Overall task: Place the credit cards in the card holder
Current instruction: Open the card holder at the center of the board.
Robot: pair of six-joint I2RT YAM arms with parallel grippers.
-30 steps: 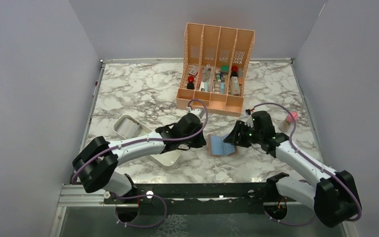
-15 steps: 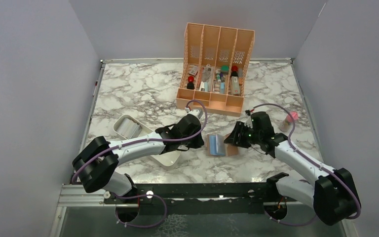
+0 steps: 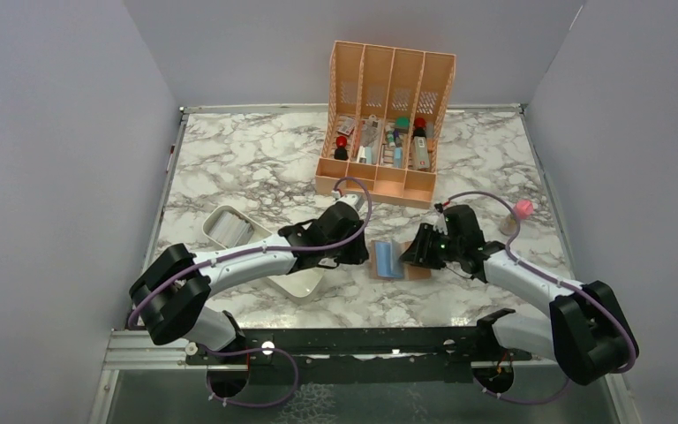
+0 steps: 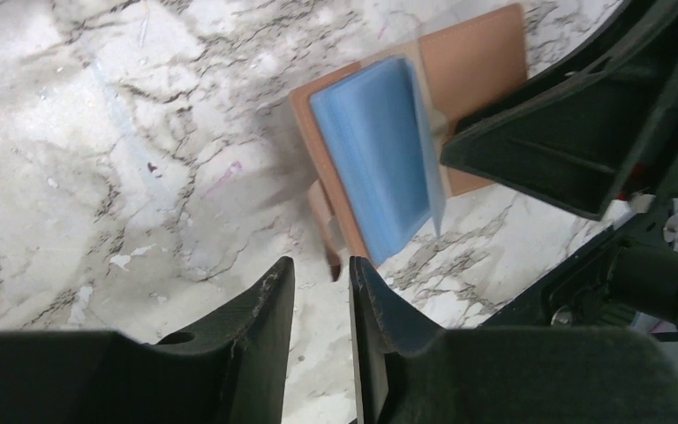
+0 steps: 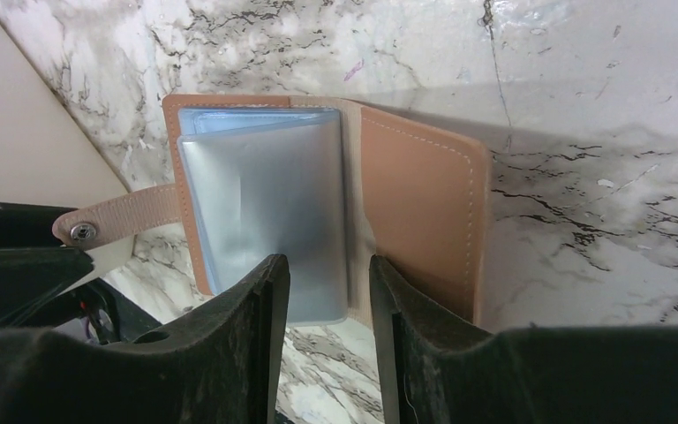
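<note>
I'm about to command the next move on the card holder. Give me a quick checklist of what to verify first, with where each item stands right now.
1. Card holder open on the table: ok, blue sleeves face up.
2. Snap tab clear of the sleeves: ok, it sticks out to the side.
3. Left end effector free: ok, jaws slightly apart, nothing between them.
4. Right end effector over the holder: ok, jaws open; whether it touches the sleeves, cannot tell.
5. Card ready for insertion: not ok, neither end effector holds one.
6. Cards waiting in the white tray: cannot tell, contents too small to read.
</note>
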